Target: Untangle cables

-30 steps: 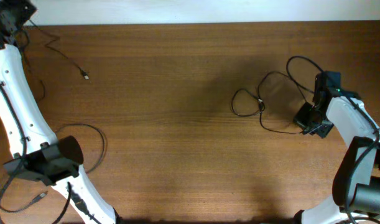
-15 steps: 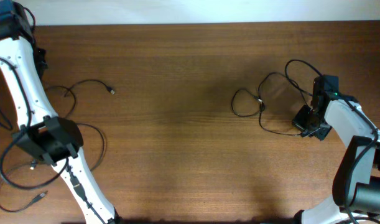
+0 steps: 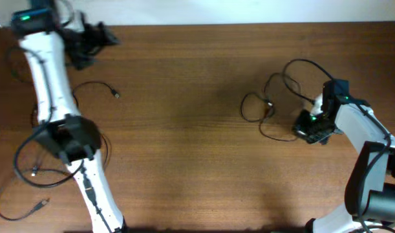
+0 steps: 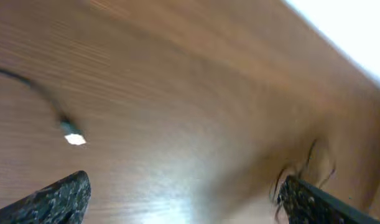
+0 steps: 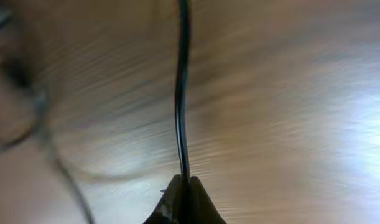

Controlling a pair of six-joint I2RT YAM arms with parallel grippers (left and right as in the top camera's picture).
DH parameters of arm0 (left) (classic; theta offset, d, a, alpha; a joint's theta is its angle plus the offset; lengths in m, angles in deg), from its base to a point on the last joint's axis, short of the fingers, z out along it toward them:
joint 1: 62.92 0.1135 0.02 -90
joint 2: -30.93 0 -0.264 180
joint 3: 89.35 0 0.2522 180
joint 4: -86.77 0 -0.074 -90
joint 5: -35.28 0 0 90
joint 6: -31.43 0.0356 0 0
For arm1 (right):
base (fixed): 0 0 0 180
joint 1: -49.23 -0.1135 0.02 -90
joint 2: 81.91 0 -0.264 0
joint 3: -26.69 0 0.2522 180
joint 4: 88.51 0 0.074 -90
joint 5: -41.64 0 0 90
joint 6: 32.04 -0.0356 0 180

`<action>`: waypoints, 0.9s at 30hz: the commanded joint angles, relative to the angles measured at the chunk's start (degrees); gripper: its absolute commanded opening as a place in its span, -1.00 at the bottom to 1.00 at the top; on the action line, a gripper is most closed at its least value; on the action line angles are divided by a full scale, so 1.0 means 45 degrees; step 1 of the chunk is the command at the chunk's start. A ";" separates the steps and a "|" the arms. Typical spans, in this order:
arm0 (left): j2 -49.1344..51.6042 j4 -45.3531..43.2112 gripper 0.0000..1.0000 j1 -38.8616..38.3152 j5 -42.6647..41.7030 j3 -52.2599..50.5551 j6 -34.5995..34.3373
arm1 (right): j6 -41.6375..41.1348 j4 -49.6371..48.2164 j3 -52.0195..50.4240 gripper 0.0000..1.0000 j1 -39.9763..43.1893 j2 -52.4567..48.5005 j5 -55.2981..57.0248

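One black cable lies loose at the far left of the table, its small plug pointing right. In the left wrist view that whitish plug lies below and ahead of the wide-apart fingertips. My left gripper hangs open and empty above the far edge, apart from the cable. A looped clump of thin black cables lies at the right. My right gripper is shut on one strand of it, and that strand runs straight up from the pinched jaws.
More dark cords loop around the left arm's base, with a small plug near the front left corner. The far table edge meets a white wall. The right arm's body stands along the right side.
My left gripper opened and let go of its cable, then swung right along the far edge. The right gripper shifted slightly left with its strand, and the clump's loops shifted.
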 commanded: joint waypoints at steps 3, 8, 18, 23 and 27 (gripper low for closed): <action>-0.0204 0.0729 0.98 -0.3191 0.3847 0.0083 0.0753 | 0.2210 -0.1447 0.0345 -0.50 -0.1025 -0.0019 -0.3434; -0.0204 0.1078 0.98 -0.5474 0.3764 0.0083 0.0418 | 0.1229 -0.2934 0.0505 0.98 -0.0869 0.0131 -0.3235; 0.1831 -0.1452 0.98 -1.2701 0.5017 0.0078 0.1370 | -0.1681 0.2535 0.2948 0.97 0.5183 0.3837 -0.0204; 0.4095 -0.1797 0.98 -1.4144 0.5129 0.0078 0.1365 | -0.1676 0.2885 0.2939 0.97 0.5139 0.3837 -0.0199; 0.4736 -0.2458 0.98 -1.4212 0.5872 0.0078 0.1321 | -0.1622 0.3147 0.2934 0.97 0.5139 0.3837 -0.0136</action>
